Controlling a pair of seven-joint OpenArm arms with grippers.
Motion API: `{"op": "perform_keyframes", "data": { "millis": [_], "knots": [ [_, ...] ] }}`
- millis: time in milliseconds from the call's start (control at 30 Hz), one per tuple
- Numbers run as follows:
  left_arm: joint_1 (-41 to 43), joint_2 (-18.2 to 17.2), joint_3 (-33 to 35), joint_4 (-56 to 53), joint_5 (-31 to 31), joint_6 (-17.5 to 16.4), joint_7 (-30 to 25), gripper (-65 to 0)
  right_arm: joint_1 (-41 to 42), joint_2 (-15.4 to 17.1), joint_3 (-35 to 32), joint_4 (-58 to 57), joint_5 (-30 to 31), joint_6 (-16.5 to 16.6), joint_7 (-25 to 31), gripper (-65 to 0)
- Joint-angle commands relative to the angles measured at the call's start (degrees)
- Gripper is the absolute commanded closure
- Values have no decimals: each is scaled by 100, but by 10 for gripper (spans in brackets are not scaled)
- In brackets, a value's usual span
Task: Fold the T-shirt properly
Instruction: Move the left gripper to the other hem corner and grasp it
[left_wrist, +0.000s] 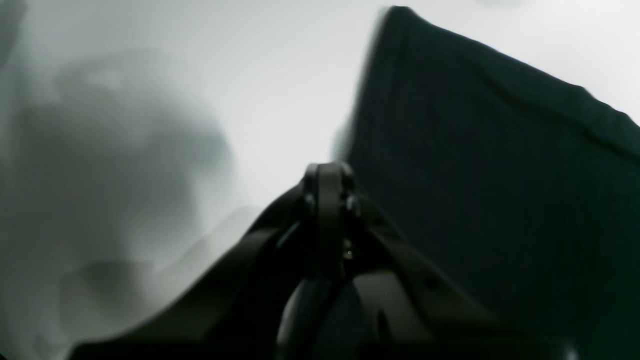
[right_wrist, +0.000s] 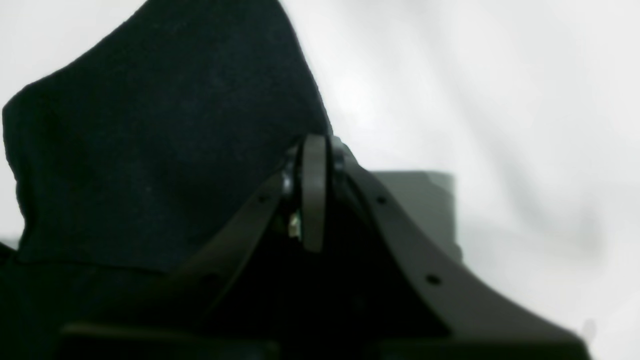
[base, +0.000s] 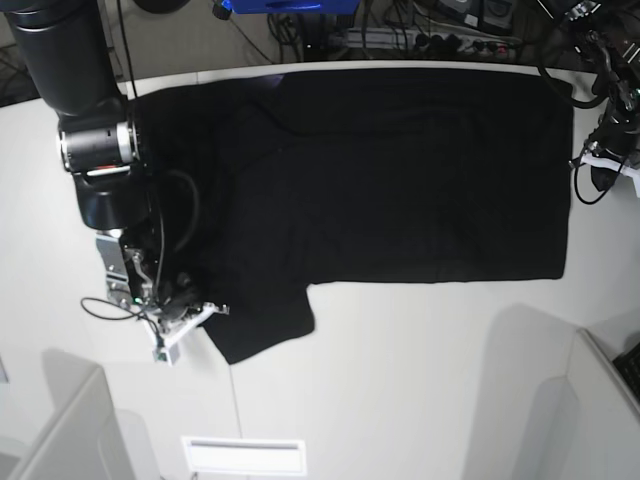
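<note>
The black T-shirt lies spread flat across the white table, plain side up, with one short sleeve pointing toward the front left. My right gripper sits at that sleeve's left edge. In the right wrist view its tips are shut together where the black cloth meets them. My left gripper is in the air by the shirt's right edge. In the left wrist view it is shut, with the cloth's edge running below its tips.
Cables and a power strip lie behind the table's far edge. Grey panels stand at the front left and front right. A white slotted plate sits at the front edge.
</note>
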Motion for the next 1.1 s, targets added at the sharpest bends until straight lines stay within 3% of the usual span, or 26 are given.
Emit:
{"op": "perform_keyframes", "data": {
  "millis": [0,33,267,400,633,800,1067],
  "knots": [
    [-107,-143,-6,51,-91,-14,-109,0,132,15,16,56,-16,25,-111,0],
    [-169,-214,29,25,-91,-14,-109,0,132,15,16,56,-16,16,-111,0],
    [-828,-539,135,-503,-82,-14,-91,-466,141,15,16,56,-16,8,-120,0],
    [-1338,-838,856,-1189,181,-14,-135,-604,141,15,16,56,-16,8,-120,0],
    [-2525,-785,1234,-2252,1641,-40,-144,-617,149,15,16,56,-16,8,-129,0],
    [-3290,-811,1304,-3246,1825,-40,-170,-617,149,15,16,56,-16,8,-120,0],
    [-3773,-838,2297,-4485,1869,-23,-1006,-617,158,15,16,56,-16,8,-120,0]
  ]
}}
